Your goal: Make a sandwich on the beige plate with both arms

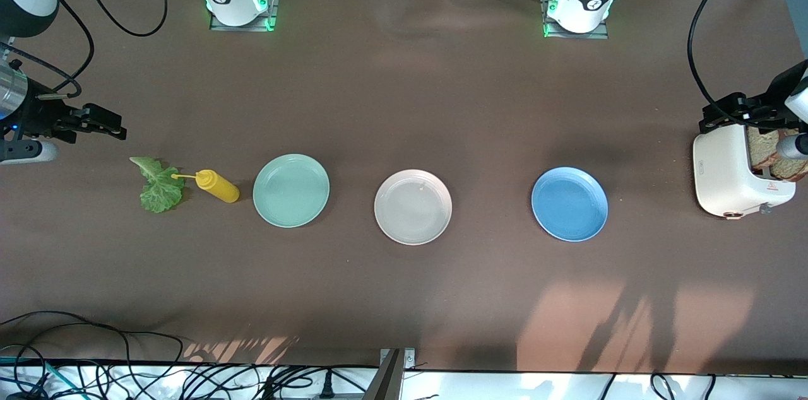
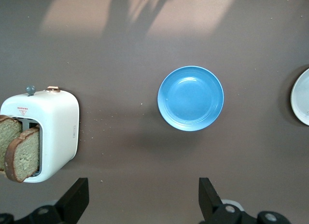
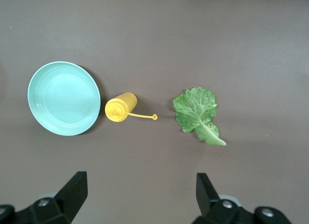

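Front view had three plates in a row across the brown counter (image 1: 404, 84): mint plate (image 1: 291, 190), beige plate (image 1: 413, 206) dead centre, blue plate (image 1: 569, 203). The beige plate was bare, nothing on it. From the beige plate, the mint one sat at 9 o'clock and the blue one at 3 o'clock. Further out at 9 o'clock lay a yellow bottle (image 1: 218, 185) on its side, with the lettuce (image 1: 158, 185) just beside its nozzle. Out at 3 o'clock stood a white toaster (image 1: 735, 176) with two bread slices (image 2: 19, 149) sticking out of its slots. Left gripper (image 1: 726, 113) hung over the toaster, fingers (image 2: 77, 197) spread wide, holding nothing. Right gripper (image 1: 104, 123) hung near the lettuce end, fingers (image 3: 75, 190) also wide apart and empty.
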### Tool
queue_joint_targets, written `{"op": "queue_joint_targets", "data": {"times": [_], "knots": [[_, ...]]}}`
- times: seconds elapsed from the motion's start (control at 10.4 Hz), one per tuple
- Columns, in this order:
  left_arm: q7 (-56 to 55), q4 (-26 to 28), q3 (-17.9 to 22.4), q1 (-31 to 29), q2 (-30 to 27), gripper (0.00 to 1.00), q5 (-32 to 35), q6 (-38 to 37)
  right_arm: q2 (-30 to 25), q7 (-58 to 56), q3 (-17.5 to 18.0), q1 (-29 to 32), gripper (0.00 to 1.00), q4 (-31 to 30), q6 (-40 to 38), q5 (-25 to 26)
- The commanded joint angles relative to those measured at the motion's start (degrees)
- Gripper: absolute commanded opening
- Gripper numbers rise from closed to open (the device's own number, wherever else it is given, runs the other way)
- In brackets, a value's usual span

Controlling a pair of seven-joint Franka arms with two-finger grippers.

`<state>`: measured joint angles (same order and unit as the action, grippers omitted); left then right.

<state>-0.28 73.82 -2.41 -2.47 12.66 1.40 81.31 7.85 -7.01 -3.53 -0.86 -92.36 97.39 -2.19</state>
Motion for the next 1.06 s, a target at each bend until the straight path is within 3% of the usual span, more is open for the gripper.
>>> {"op": "queue_joint_targets", "data": {"times": [0.0,0.96], "knots": [[1.6,0.5,0.2,-0.6,-0.6,1.00,-1.2,-0.9,0.4,0.3,0.0,0.3,1.00,1.1,-1.0,-0.6],[3.5,0.5,0.1,-2.2,-0.4,1.00,-1.2,-1.9,0.5,0.2,-0.1,0.5,1.00,1.1,-1.0,-0.7]]}}
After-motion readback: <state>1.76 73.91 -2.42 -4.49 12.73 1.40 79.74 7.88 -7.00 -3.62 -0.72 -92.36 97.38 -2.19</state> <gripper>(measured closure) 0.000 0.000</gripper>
